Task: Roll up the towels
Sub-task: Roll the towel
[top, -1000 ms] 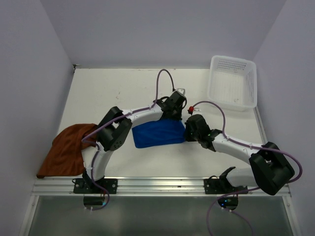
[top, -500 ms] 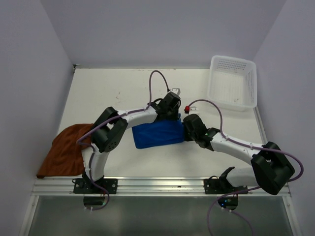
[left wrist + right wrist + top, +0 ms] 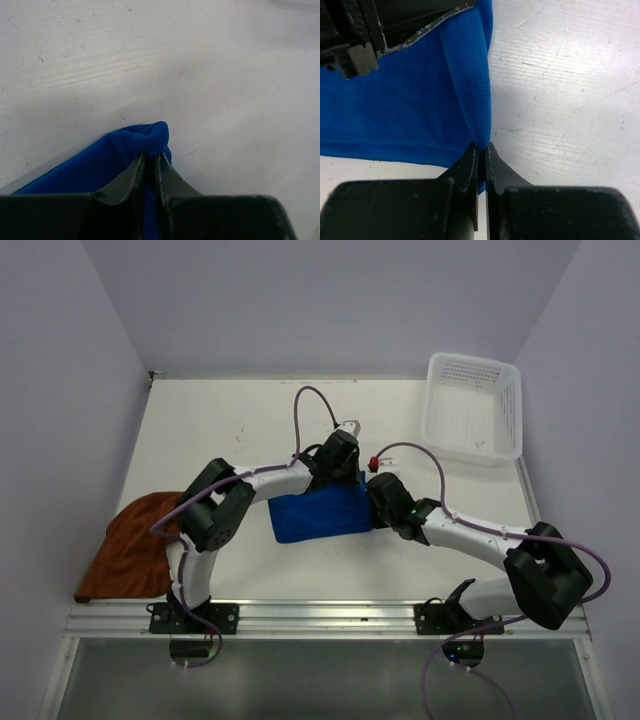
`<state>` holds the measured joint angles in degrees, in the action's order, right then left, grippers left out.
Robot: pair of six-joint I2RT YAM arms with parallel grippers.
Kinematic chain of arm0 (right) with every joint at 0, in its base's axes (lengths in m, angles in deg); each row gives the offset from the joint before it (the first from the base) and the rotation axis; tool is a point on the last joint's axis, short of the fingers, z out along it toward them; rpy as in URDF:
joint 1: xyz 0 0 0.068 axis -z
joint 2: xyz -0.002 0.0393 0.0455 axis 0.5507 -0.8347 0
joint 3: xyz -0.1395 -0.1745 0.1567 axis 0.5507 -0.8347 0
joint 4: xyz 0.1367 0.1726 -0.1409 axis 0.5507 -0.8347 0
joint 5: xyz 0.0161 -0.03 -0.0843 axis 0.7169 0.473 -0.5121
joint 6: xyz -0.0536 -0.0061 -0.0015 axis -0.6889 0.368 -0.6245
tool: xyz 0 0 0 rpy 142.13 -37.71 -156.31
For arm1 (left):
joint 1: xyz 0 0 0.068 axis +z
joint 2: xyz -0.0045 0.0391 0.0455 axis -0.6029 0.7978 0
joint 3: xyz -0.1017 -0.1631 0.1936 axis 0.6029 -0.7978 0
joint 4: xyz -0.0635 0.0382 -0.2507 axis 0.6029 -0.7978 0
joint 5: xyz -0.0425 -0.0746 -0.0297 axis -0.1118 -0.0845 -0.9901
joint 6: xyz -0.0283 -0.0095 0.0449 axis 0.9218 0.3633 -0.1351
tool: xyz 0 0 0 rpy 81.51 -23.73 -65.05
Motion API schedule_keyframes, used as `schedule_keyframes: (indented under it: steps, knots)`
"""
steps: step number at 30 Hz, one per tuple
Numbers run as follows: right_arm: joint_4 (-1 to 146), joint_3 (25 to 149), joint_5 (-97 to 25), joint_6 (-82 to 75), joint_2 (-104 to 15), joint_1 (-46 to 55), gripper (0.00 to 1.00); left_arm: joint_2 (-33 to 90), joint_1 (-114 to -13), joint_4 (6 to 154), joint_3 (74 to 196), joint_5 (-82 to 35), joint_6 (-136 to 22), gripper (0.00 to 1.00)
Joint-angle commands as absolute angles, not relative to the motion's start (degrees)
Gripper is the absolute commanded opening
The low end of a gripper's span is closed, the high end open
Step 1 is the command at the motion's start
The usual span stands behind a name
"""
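White tabletop [image 3: 250, 430], scuffed, with pale walls [image 3: 60, 360] boxing it in.

The overhead view is the only one giving the whole layout. The blue towel [image 3: 315, 515] lies flat-ish in the middle of the frame. The rust-brown towel [image 3: 135, 545] sits crumpled at the lower left, right beside the left arm. A white perforated basket [image 3: 472, 410] is up in the upper right. From up there you can't really see what the fingers are doing though, since the wrists cover them.

The wrist cams sort that out. The left gripper [image 3: 150, 159] has its fingers nearly pressed together, pinching a bunched-up corner of the blue towel that pokes out just past the tips. The right gripper [image 3: 481, 149] is clamped tight on a raised fold at the towel's edge, with the rest of the cloth spreading off to the left of that frame. Part of the other arm's black body shows in its upper left. So both pinch points sit at the towel's right end, close together.

Compared to a second ago, both wrists have slid a bit toward the left of the overhead frame. The towel's right edge came with them, so it looks squarer and slightly narrower. The brown one hasn't budged.
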<state>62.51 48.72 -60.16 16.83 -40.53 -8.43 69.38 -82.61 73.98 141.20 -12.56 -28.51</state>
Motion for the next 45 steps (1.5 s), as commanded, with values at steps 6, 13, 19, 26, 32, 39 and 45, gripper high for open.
schedule_keyframes:
  steps: [6, 13, 19, 26, 32, 39, 45]
  knots:
    - [61.9, 50.3, -56.9, 16.8, -40.8, -9.6, 0.0, 65.3, -80.1, 80.6, 138.2, -10.9, -28.6, 0.01]
    - [63.4, 50.3, -53.6, 17.2, -42.0, -9.8, 0.06, 65.3, -79.8, 82.0, 136.0, -11.4, -28.6, 0.01]
    - [66.4, 49.0, -48.5, 17.5, -41.7, -9.9, 0.25, 65.4, -79.4, 82.8, 134.4, -11.6, -28.5, 0.01]
    - [69.6, 47.6, -43.9, 20.7, -40.1, -9.7, 0.31, 65.0, -79.1, 84.3, 131.5, -11.7, -28.4, 0.01]
    - [71.1, 48.0, -40.6, 24.1, -38.7, -8.5, 0.37, 64.3, -79.0, 85.6, 129.5, -12.1, -28.1, 0.01]
    - [71.0, 48.1, -38.0, 28.7, -37.3, -1.9, 0.37, 64.3, -79.1, 86.7, 127.7, -12.7, -27.6, 0.01]
    - [74.8, 45.1, -33.5, 30.5, -37.3, 4.7, 0.37, 63.9, -79.0, 87.1, 127.3, -12.8, -27.9, 0.01]
